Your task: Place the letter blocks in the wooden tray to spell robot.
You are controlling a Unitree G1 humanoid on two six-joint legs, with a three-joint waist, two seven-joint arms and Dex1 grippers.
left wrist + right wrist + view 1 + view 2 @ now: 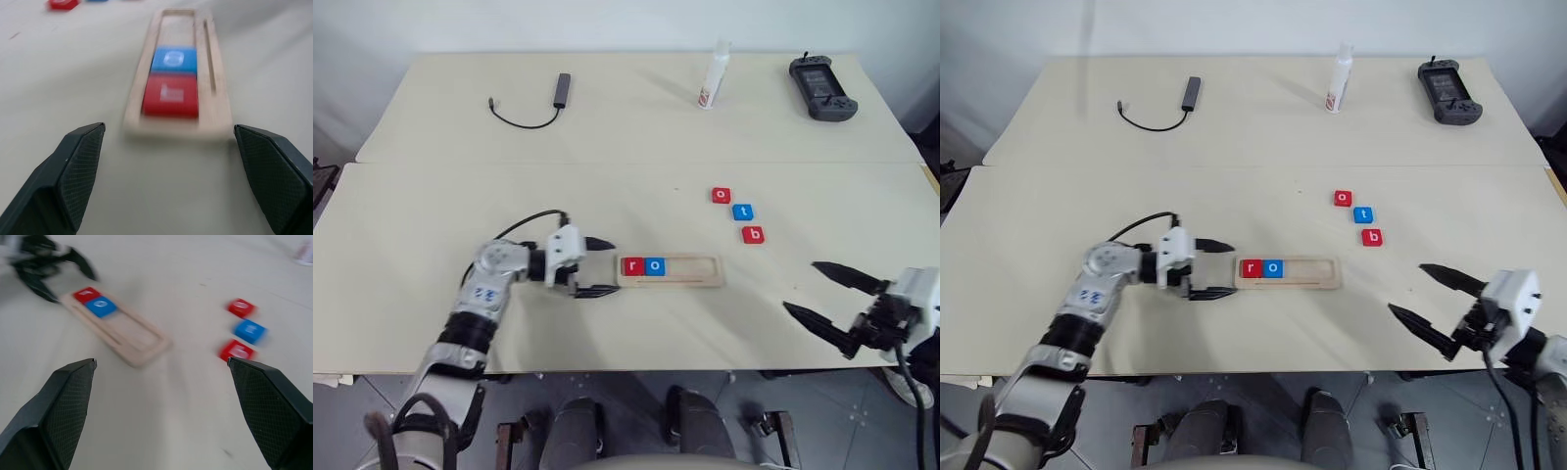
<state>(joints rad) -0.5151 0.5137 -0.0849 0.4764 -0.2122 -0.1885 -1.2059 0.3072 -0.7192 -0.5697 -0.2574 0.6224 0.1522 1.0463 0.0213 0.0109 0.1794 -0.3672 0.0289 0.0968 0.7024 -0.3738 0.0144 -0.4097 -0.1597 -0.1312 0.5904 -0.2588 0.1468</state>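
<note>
The wooden tray (695,268) lies flat on the table's near middle. A red "r" block (632,265) and a blue "o" block (654,265) sit side by side at its left end. Three loose letter blocks lie to the right and farther back: a red "o" (721,195), a blue "t" (742,211) and a red "b" (753,234). My left gripper (613,266) is open and empty, just off the tray's left end and pointing along it. At the table's front right my right gripper (800,286) is wide open and empty, well short of the loose blocks.
At the back of the far table lie a cable with a dark hub (561,90), a white bottle (713,78) and a black handheld console (821,86). A seam (607,164) runs between the two tabletops. The front edge (636,370) is close below the grippers.
</note>
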